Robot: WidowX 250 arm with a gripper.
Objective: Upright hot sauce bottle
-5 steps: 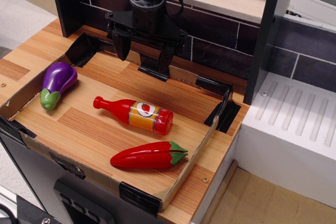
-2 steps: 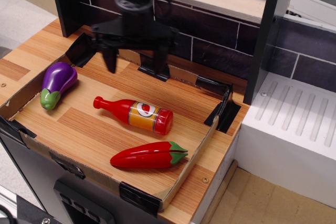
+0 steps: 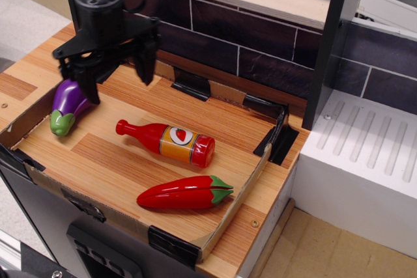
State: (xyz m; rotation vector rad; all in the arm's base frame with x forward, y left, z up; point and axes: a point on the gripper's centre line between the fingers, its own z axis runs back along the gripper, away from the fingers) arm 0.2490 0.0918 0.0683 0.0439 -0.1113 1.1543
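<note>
The hot sauce bottle (image 3: 168, 141) lies on its side in the middle of the wooden tray, neck pointing left, orange label with the tomato oval facing up. My black gripper (image 3: 116, 84) hangs above the tray's back left, over the space between the eggplant and the bottle's neck. Its two fingers are spread wide apart and hold nothing. It is apart from the bottle, up and to the left of it.
A purple eggplant (image 3: 67, 105) lies at the tray's left, partly behind my left finger. A red chili pepper (image 3: 186, 193) with a green stem lies near the front edge. The tray (image 3: 234, 193) has low cardboard walls; a dark brick wall stands behind, a white unit to the right.
My gripper has moved left from the tray's back middle to above the back left, turning a lot as it went. The bottle, pepper and eggplant have not moved.
</note>
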